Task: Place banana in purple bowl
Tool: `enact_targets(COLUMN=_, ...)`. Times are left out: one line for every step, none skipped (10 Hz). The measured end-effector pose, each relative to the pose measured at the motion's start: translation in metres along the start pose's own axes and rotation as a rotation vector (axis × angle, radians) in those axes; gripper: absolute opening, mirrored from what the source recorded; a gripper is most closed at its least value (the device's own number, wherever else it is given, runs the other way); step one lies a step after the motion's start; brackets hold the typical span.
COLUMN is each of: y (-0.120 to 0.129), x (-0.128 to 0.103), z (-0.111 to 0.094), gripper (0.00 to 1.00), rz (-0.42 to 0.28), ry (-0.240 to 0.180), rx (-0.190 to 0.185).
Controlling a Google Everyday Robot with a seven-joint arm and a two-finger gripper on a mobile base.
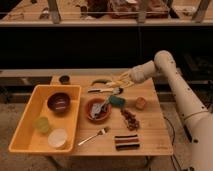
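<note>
The banana [113, 83] is a slim yellow piece toward the back of the wooden table [150, 131], just right of a green curved vegetable [100, 80]. My gripper [123, 79] is well above the table at the banana's right end, touching or nearly touching it. I cannot tell whether it grips the banana. The purple bowl [58, 102] stands in the far part of the yellow tray [22, 127] on the left, well away from the gripper.
A terracotta dish [98, 110] holding a grey utensil sits mid-table. Around it are a teal block [117, 101], an orange lump [140, 103], a brown cluster [131, 120], a fork [95, 135] and a striped dark piece [126, 141]. The tray also holds a green cup [43, 124] and a pale cup [57, 137].
</note>
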Motion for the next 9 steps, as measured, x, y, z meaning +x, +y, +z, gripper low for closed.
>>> enact_targets(y=-0.014, x=-0.022, z=0.006, gripper=0.12, rz=-0.036, ry=-0.026, rx=-0.003)
enact_targets(y=-0.023, x=-0.038, z=0.013, gripper=0.12, rz=-0.06, ry=-0.042, rx=-0.008)
enact_targets(y=-0.042, x=-0.072, z=0.032, gripper=0.12, rz=-0.111, ry=-0.077, rx=-0.023)
enact_targets(y=-0.051, x=-0.09, z=0.042, gripper=0.12, rz=-0.138, ry=-0.093, rx=-0.032)
enact_targets(y=-0.058, x=-0.107, z=0.052, gripper=0.12, rz=-0.165, ry=-0.108, rx=-0.044)
enact_targets(y=-0.065, x=-0.132, z=0.066, gripper=0.12, rz=-0.202, ry=-0.124, rx=-0.061)
enact_targets(y=-0.073, x=-0.157, z=0.085, gripper=0.12, rz=-0.238, ry=-0.139, rx=-0.085)
enact_targets(y=-0.077, x=-0.173, z=0.098, gripper=0.12, rz=-0.256, ry=-0.148, rx=-0.103)
enact_targets(y=-0.082, x=-0.194, z=0.116, gripper=0.12, rz=-0.283, ry=-0.154, rx=-0.129)
